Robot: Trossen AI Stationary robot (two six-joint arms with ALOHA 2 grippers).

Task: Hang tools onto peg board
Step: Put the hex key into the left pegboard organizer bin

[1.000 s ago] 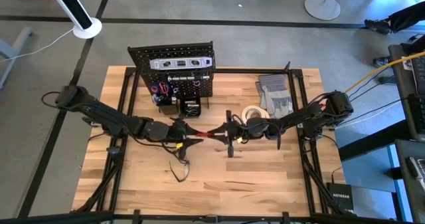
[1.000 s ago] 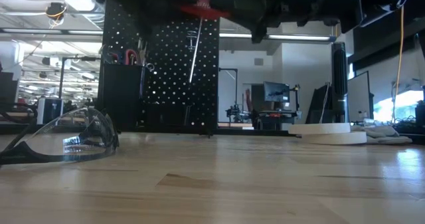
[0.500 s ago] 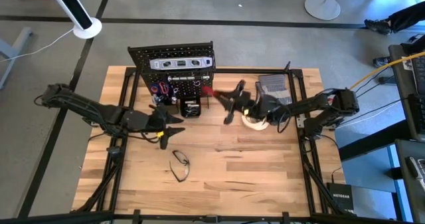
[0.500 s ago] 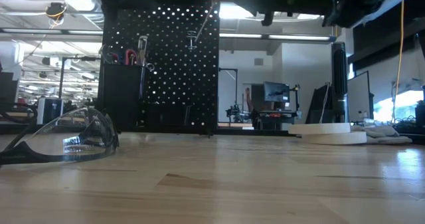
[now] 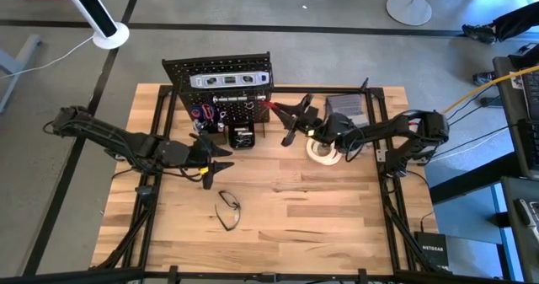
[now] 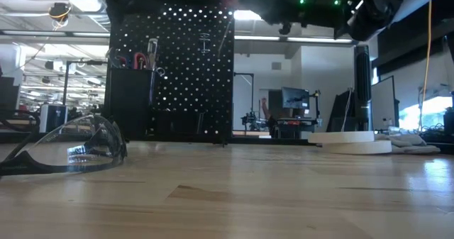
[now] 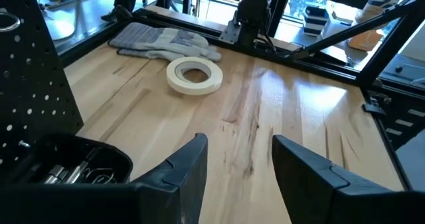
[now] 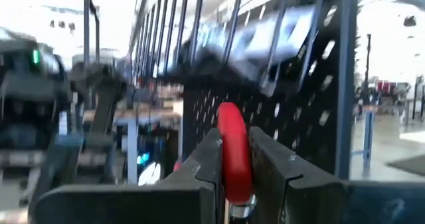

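Pale wood is filling the lower half of the high view: that is your table [image 5: 337,233], and nearest its lower edge, just left of centre, the black-framed safety glasses [image 5: 227,209] are lying loose, apart from both arms. In the low view the same glasses [image 6: 67,150] are sitting at the left of the frame.

Moving up the frame, your left gripper [image 5: 221,156] is hovering left of centre above bare wood, its fingers standing apart with nothing between them; its wrist view is showing the gap between the two dark fingers [image 7: 189,167] over the boards.

Right of centre, the white tape roll [image 5: 322,150] is lying flat on the table, with the grey gloves [image 5: 348,107] just above it in the frame.

Your right gripper [image 5: 286,115] is reaching toward the right edge of the peg board [image 5: 221,86], clamped together on a red-handled tool [image 8: 232,154], close against the perforated panel.

Farthest up, the board is standing upright with the silver level [image 5: 229,80] along its top.
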